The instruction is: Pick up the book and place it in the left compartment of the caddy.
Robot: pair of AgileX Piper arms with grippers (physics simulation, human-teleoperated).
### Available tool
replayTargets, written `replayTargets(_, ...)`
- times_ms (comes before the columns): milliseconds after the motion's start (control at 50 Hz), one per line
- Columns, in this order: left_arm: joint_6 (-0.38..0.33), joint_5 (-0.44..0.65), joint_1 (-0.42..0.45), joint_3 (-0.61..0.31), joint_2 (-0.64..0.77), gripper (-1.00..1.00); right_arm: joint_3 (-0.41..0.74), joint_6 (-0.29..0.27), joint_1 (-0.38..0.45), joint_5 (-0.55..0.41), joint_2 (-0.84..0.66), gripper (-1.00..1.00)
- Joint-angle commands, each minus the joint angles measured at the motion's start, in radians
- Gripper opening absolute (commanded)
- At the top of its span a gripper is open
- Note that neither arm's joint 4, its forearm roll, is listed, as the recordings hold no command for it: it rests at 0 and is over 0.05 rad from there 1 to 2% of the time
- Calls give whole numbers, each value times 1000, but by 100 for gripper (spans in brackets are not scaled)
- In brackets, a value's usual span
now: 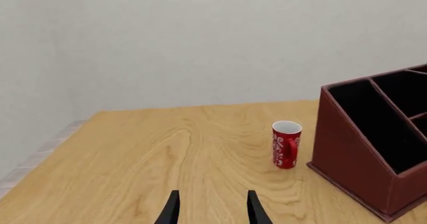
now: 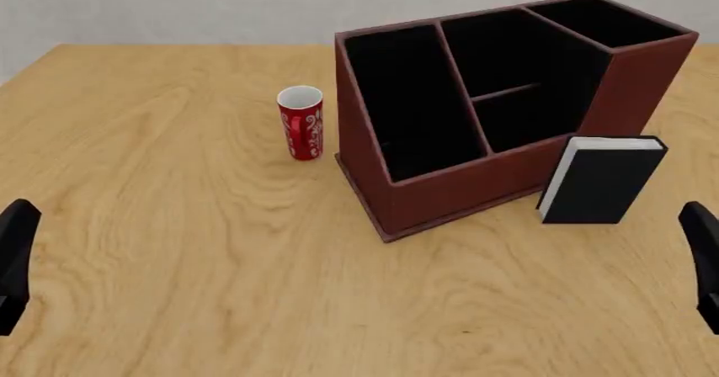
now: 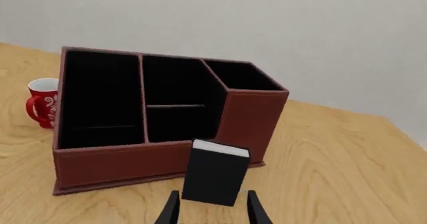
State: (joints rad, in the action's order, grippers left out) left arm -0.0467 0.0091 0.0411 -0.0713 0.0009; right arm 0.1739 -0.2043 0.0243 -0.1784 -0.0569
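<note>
The black book (image 2: 601, 181) with white page edges stands upright on the table, against the low front wall of the dark red caddy (image 2: 472, 188) near its right end. The left compartment (image 2: 410, 108) is a long black-lined slot, and nothing shows in it. My right gripper (image 3: 212, 211) is open, held back from the book (image 3: 215, 174), which is centred ahead of its fingers. My left gripper (image 1: 212, 211) is open and holds nothing, well to the left of the caddy (image 1: 363, 164). In the front view both grippers show only at the side edges.
A red cup (image 2: 301, 123) with a white pattern stands just left of the caddy; it also shows in the left wrist view (image 1: 287, 144) and the right wrist view (image 3: 43, 103). A pale wall rises behind the table's far edge.
</note>
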Motion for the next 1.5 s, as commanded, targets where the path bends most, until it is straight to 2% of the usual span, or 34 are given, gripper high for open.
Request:
replayTargets(20, 7, -9, 10, 2, -1, 100, 114, -158, 26, -106, -89, 100)
replayTargets(120, 5, -9, 12, -1, -1, 100, 181, -228, 41, -168, -143, 100)
replayTargets(140, 6, -9, 12, -2, -1, 100, 181, -228, 41, -168, -143, 100)
replayTargets(220, -2, -9, 16, -9, -1, 100, 232, -307, 72, -229, -196, 100)
replayTargets(260, -2, -8, 16, -10, -1, 100, 242, -316, 74, -240, -207, 100)
replayTargets(380, -2, 0, 17, -23, -1, 100, 284, -387, 80, -306, -277, 100)
replayTargets(420, -5, 4, 17, -28, -1, 100, 295, -429, 78, -331, -295, 100)
replayTargets(440, -14, 15, 33, -42, -1, 100, 378, -516, 59, -428, -368, 100)
replayTargets(500, -16, 16, 38, -42, -1, 100, 418, -555, 51, -471, -398, 100)
replayTargets(540, -12, 17, 39, -43, -1, 100, 429, -600, 45, -493, -409, 100)
replayTargets(600, -12, 12, 40, -41, -1, 100, 445, -641, 60, -539, -413, 100)
replayTargets(660, -7, 14, 38, -42, -1, 100, 468, -653, 52, -569, -428, 100)
replayTargets(680, -10, 14, 41, -43, -1, 100, 488, -667, 59, -609, -435, 100)
replayTargets(740, -10, 17, 43, -46, -1, 100, 493, -693, 54, -627, -436, 100)
replayTargets(780, -14, 19, 47, -52, -1, 100, 491, -733, 43, -640, -440, 100)
replayTargets(840, -13, 20, 55, -57, -1, 100, 513, -748, 41, -668, -458, 100)
replayTargets(900, -15, 19, 60, -58, -1, 100, 522, -773, 37, -679, -468, 100)
replayTargets(940, -14, 21, 63, -59, -1, 100, 531, -817, 31, -688, -478, 100)
replayTargets(980, -11, 24, 62, -62, -1, 100, 541, -825, 34, -698, -482, 100)
replayTargets(1020, -11, 27, 62, -67, -1, 100, 575, -799, 49, -710, -503, 100)
replayTargets(1180, -21, 43, 66, -85, -1, 100, 565, -880, 17, -714, -543, 100)
replayTargets(1320, -25, 51, 69, -96, -1, 100, 590, -902, 10, -697, -601, 100)
replayTargets(1340, -25, 51, 69, -95, -1, 100, 586, -915, 13, -696, -602, 100)
replayTargets(1360, -38, 74, 68, -115, -1, 100, 597, -1047, -54, -601, -766, 100)
replayTargets(1500, -42, 88, 59, -131, -1, 100, 588, -1090, -95, -542, -846, 100)
